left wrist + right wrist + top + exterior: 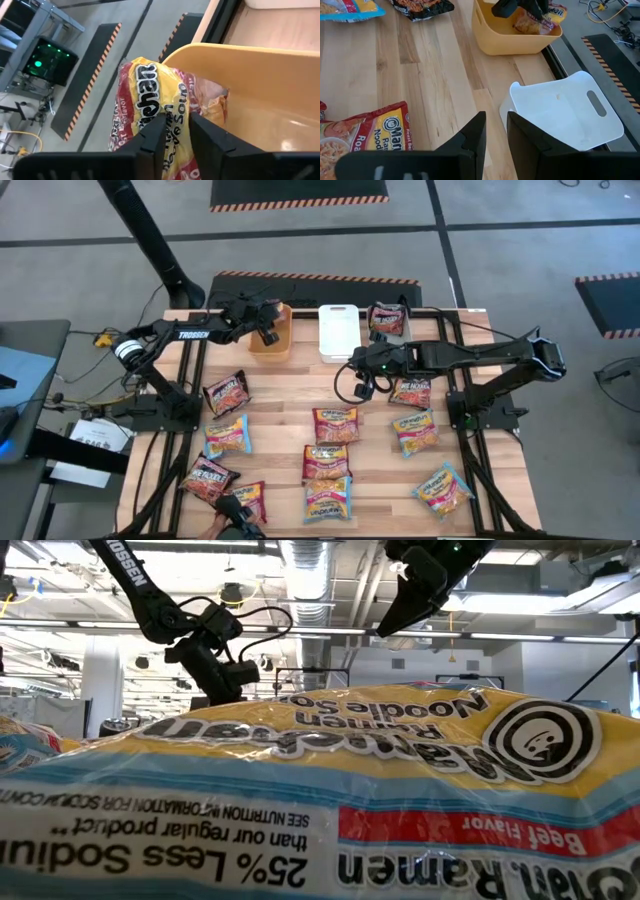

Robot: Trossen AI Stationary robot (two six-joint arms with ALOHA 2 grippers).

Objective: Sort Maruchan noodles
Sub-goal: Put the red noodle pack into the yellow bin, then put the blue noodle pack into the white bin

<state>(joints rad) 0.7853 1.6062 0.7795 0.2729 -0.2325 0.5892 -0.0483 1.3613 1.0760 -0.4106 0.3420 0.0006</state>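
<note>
a dozen or so maruchan noodles [334, 424] lie scattered across the near and middle of the wooden table [280, 395], flat crinkly packets in orange-yellow, blue-pink and dark red, one of them [330, 790] lying right against the low camera with its label upside down. they look light and limp, with slick film that could slide out of a pinch and a brittle noodle block inside that would crack under a hard squeeze; a gentle hold at a crimped end seam or across a thin edge looks the safest. further back, the right gripper [362, 387] hangs over bare wood in the middle of the table, between a yellow-and-red packet [362, 131] and the white bin [567, 112], its fingers a narrow gap apart and holding nothing. beyond it, the left gripper [176, 131] sits over the orange bin [271, 335] at the far edge, an orange-yellow packet [150, 102] hanging between its fingers half over the bin's wall; whether they are pinching it or letting go, i cannot tell. a third bin [388, 320] at the far right holds one dark packet.
</note>
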